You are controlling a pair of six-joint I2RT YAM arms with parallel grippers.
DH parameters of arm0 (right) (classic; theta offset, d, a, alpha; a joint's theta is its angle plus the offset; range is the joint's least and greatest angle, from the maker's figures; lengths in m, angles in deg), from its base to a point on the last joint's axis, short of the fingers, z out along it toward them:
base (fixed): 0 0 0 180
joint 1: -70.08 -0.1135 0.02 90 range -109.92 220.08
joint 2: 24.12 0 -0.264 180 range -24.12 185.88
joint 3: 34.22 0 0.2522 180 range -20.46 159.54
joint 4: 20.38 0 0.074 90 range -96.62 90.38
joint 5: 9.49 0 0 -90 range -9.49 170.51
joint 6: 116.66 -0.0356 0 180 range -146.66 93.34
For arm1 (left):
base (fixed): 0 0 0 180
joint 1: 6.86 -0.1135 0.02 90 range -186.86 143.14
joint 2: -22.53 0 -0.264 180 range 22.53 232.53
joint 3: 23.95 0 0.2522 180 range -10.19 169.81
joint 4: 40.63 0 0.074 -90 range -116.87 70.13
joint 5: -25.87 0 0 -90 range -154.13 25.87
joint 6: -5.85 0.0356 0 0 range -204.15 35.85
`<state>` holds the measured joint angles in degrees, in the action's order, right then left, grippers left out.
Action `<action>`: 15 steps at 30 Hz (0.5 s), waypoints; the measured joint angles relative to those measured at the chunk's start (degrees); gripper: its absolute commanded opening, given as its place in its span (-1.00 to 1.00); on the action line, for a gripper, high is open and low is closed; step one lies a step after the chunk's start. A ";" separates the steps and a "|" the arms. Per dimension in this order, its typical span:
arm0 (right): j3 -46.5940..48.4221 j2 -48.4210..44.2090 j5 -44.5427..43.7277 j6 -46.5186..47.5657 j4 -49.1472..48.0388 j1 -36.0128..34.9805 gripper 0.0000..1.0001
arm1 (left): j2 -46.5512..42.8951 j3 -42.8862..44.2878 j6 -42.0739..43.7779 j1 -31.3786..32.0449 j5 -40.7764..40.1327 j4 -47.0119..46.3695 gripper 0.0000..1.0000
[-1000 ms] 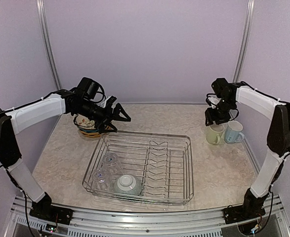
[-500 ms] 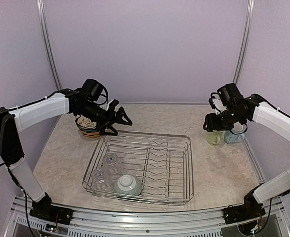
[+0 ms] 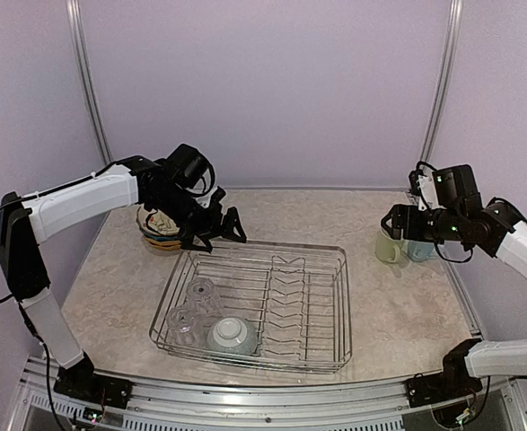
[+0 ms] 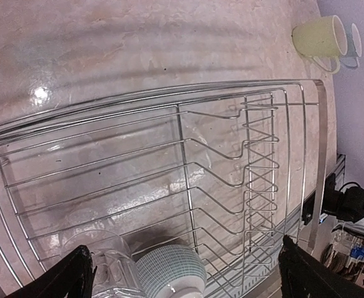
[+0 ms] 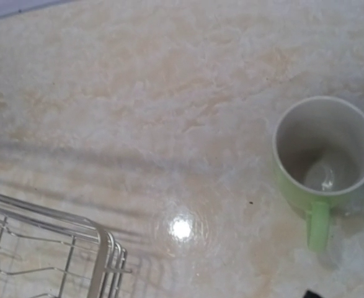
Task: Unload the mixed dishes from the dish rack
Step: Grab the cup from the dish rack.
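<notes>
A: Left gripper hovers over the far left rim of the rack. Its jaws are spread wide with nothing between them.

B: And what's left to fetch sits in the near left corner: two glasses and an upturned bowl, packed close together. The plates are stacked on the table just behind that arm, outside the rack.

A: Right gripper?

B: Up higher than the green mug, which stands upright on the table next to the blue mug. Its jaws are open, and I see nothing in them.

A: So a glass next for the left arm, I'd say.

B: Looks that way. The farther glass seems the one to take, since it's nearest the gripper. Come straight down with a finger on either side of it, between the wires rather than across them.

A: Slippery stuff, clear glass.

B: So close on the body, not the rim, and close firmly. Then lift straight up until it clears the rack wall, and only then swing out to the table. Drag it sideways and it likely knocks its neighbour or the bowl, or snags a prong.
</notes>
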<state>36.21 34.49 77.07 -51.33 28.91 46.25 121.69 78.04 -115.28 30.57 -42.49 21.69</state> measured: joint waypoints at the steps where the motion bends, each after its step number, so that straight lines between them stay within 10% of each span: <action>1: -0.31 -0.44 -0.02 -0.09 -0.37 0.00 0.65 | 0.00 0.00 -0.33 0.20 -1.07 0.79 0.98; 15: -0.70 0.00 0.17 -0.33 -1.84 0.00 0.72 | -0.63 -3.21 -6.01 5.05 -14.84 9.66 0.98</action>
<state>35.51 34.49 77.25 -51.66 27.07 46.25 121.05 74.83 -121.29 35.62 -57.33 31.35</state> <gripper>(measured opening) 0.858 0.990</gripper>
